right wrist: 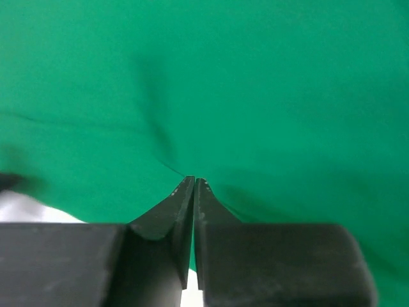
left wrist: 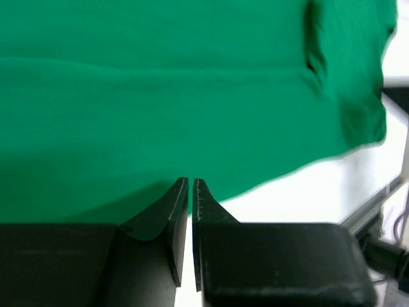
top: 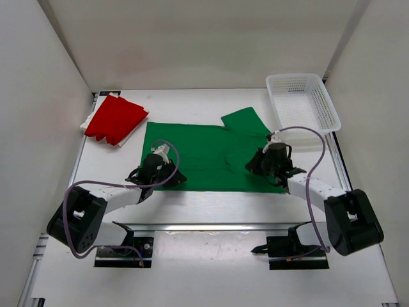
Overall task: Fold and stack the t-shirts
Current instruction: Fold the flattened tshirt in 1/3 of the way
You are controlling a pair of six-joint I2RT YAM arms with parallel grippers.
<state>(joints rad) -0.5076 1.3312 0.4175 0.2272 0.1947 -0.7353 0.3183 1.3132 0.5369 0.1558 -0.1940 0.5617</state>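
green shirt (top: 204, 153) lies flat mid-tabletop (top: 211, 208). left claw (left wrist: 190, 181) and right claw (right wrist: 194, 180) are each above it, cannot tell if either holds cloth. best to grip the near hem, lift both evenly and carry the hem far, cloth kept taut.

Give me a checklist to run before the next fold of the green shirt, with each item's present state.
1. The left claw is shut on the near edge of the green t-shirt: cannot tell.
2. The right claw is shut on the cloth: it is shut, but cannot tell if it holds cloth.
3. Shirt body spread flat on the table: ok.
4. The basket stands apart from the shirt, far right: ok.
5. The red t-shirt lies folded on the white t-shirt, far left: ok.
6. Depth of each grip, if any: cannot tell.
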